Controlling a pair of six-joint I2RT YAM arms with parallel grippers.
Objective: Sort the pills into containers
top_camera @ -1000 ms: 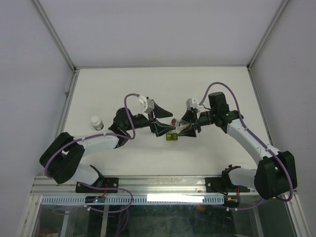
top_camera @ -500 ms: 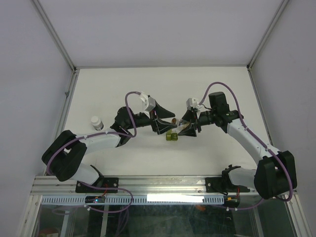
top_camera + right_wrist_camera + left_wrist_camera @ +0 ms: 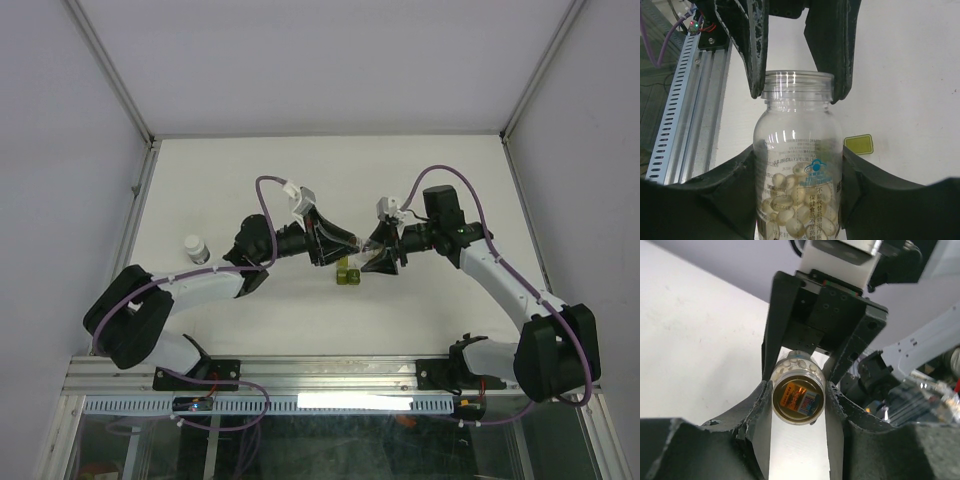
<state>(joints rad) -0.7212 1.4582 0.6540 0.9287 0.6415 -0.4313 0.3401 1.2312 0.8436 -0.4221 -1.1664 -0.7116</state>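
Observation:
A small clear bottle holds pale tan pills in its lower part. My right gripper is shut on the bottle's body. My left gripper faces it, and its fingers press both sides of the bottle's neck. In the left wrist view the bottle is seen end-on, with an orange label showing through. From above, the bottle hangs between the left gripper and the right gripper, above the table. The olive-green box sits on the table just below them and also shows in the right wrist view.
A white-capped greyish vial stands on the table to the left, beside the left arm. A slotted metal rail runs along the table's near edge. White walls enclose the table on three sides.
My left gripper has closed, bringing its fingers onto the bottle's neck. The right gripper has hardly moved. The green box has not moved.

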